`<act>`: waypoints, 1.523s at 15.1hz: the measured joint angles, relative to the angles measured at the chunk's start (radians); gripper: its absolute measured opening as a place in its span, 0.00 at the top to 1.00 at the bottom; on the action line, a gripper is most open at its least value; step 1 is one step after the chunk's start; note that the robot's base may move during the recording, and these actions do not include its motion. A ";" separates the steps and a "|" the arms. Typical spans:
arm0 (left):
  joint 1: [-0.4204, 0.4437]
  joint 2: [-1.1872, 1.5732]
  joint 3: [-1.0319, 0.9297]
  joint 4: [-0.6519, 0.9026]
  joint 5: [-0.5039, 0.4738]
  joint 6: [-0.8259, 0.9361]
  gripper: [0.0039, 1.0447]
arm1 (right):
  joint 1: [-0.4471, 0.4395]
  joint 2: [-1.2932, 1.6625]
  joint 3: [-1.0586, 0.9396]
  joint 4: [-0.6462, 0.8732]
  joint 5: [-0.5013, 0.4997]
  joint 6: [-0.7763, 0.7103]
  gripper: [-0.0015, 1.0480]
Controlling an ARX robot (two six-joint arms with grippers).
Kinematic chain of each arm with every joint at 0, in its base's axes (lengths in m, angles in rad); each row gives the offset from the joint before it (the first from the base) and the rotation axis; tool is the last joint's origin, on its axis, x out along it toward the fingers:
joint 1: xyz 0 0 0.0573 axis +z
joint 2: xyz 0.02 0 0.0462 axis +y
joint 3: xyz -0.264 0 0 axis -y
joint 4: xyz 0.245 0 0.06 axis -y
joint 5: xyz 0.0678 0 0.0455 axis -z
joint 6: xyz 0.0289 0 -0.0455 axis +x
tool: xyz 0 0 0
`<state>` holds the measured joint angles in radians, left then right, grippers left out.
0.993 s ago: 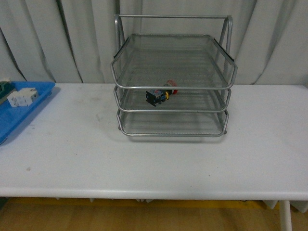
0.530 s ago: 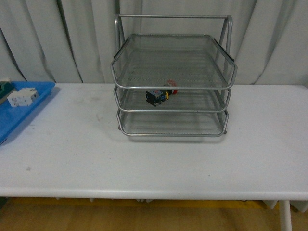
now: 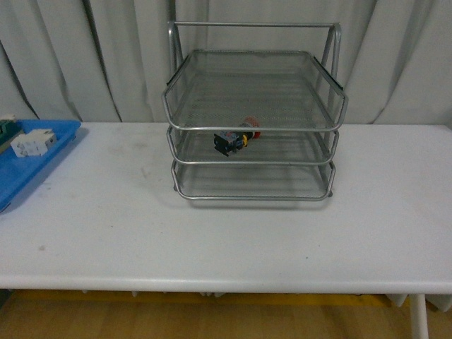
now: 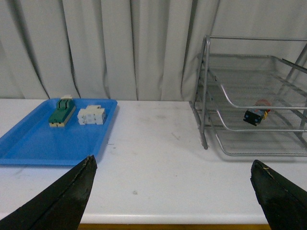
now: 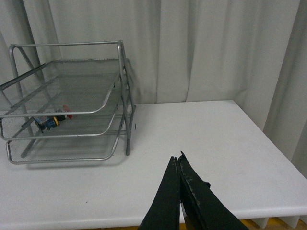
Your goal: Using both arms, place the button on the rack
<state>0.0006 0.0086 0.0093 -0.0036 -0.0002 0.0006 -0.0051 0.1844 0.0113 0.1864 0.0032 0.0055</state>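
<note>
You see the button [image 3: 236,138] lying on its side on the middle tier of the rack [image 3: 254,113], near the front rim. Placement looks done. The left gripper [image 4: 172,191] is spread wide, the right gripper [image 5: 178,191] pressed together, both well clear of the rack.
</note>
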 joint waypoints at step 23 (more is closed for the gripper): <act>0.000 0.000 0.000 0.000 0.000 0.000 0.06 | 0.000 -0.180 0.000 -0.190 -0.003 -0.003 0.06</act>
<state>0.0006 0.0086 0.0093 -0.0032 -0.0002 0.0006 -0.0051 0.0040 0.0113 -0.0036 0.0002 0.0029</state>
